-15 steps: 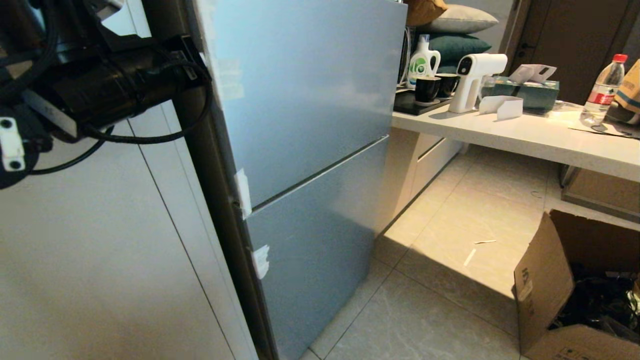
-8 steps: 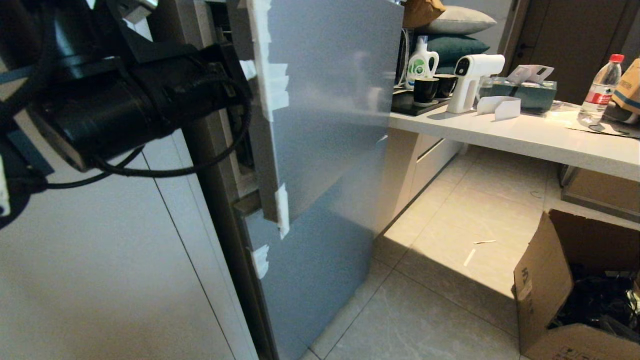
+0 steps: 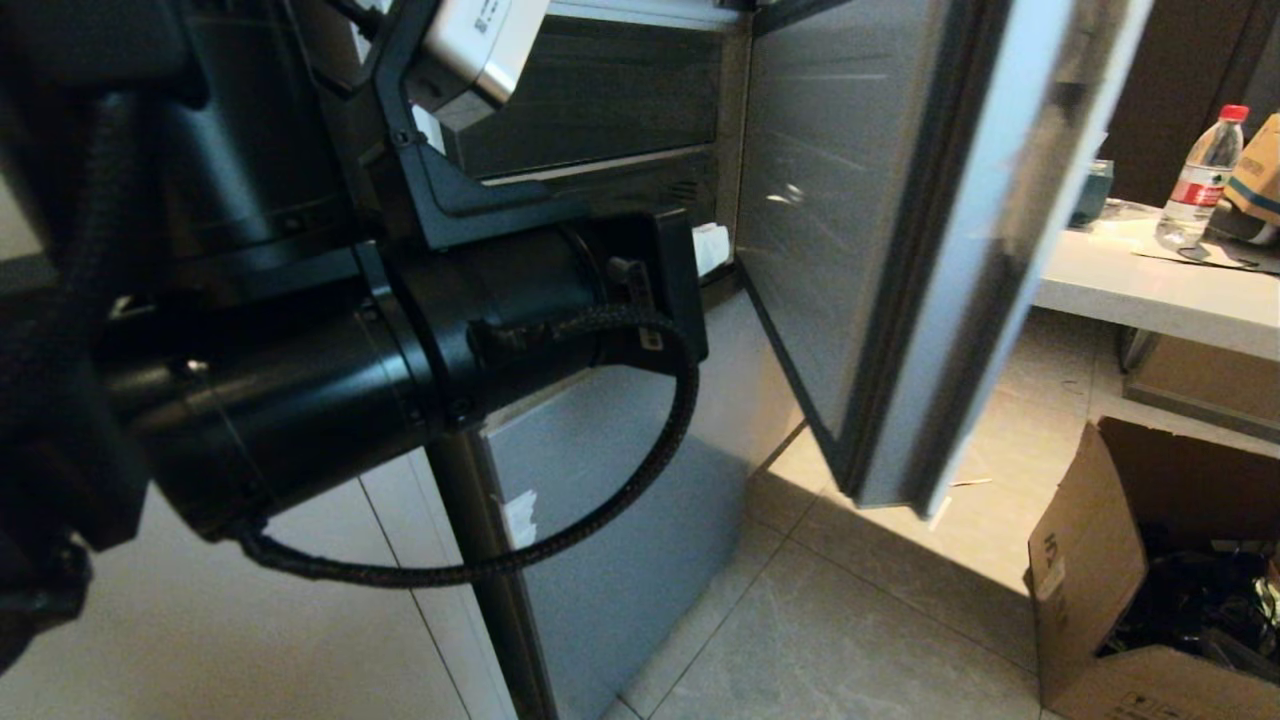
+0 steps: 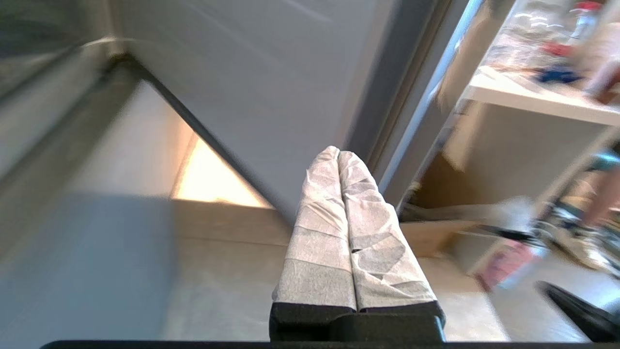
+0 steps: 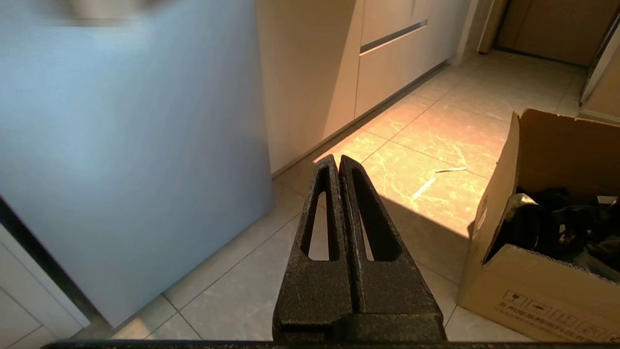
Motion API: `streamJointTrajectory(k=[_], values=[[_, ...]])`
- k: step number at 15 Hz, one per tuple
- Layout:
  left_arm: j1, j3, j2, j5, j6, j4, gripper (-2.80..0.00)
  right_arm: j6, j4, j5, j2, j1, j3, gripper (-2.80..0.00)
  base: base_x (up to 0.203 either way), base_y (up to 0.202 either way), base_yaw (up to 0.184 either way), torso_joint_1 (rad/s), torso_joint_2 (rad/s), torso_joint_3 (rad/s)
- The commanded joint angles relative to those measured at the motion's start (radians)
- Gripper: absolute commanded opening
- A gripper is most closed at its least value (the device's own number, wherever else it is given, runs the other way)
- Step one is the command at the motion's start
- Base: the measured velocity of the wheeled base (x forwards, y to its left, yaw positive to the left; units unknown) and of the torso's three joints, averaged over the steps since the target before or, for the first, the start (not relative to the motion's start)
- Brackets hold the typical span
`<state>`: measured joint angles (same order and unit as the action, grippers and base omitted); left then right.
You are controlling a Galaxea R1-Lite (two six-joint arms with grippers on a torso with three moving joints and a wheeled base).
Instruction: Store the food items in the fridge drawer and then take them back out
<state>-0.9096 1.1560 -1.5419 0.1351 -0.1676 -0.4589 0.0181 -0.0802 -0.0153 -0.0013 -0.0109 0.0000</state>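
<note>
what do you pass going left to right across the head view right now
left arm → open fridge interior → swung-open upper fridge door → white counter → water bottle; on the floor at lower right, the cardboard box.

Pale marble-look floor tiles (image 3: 860, 640) catch a patch of warm sunlight. A white bench (image 3: 1150, 295) runs along the right, beige cabinets (image 5: 387, 53) beneath, an open cardboard box (image 3: 1090, 590) nearby.
</note>
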Motion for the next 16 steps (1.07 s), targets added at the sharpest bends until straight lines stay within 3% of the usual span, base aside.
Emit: streamJointTrajectory(k=[1, 4, 7, 12, 16], values=[[-0.022, 0.002, 0.011, 0.036, -0.003, -0.003, -2.80, 0.000, -0.001, 0.000, 0.001, 0.000, 0.031, -2.80, 0.000, 0.000, 0.000, 0.000, 0.00, 0.000], [0.094, -0.010, 0.077, 0.064, -0.005, -0.003, -2.80, 0.000, -0.001, 0.000, 0.001, 0.000, 0.031, -2.80, 0.000, 0.000, 0.000, 0.000, 0.00, 0.000], [0.232, -0.085, 0.263, 0.068, -0.007, 0.003, -2.80, 0.000, -0.001, 0.000, 0.001, 0.000, 0.031, -2.80, 0.000, 0.000, 0.000, 0.000, 0.00, 0.000], [0.480, -0.449, 0.717, 0.073, -0.003, 0.056, -2.80, 0.000, -0.001, 0.000, 0.001, 0.000, 0.031, -2.80, 0.000, 0.000, 0.000, 0.000, 0.00, 0.000], [0.636, -0.813, 1.024, 0.088, 0.026, 0.215, -2.80, -0.001, -0.001, 0.002, 0.001, 0.000, 0.031, -2.80, 0.000, 0.000, 0.000, 0.000, 0.00, 0.000]])
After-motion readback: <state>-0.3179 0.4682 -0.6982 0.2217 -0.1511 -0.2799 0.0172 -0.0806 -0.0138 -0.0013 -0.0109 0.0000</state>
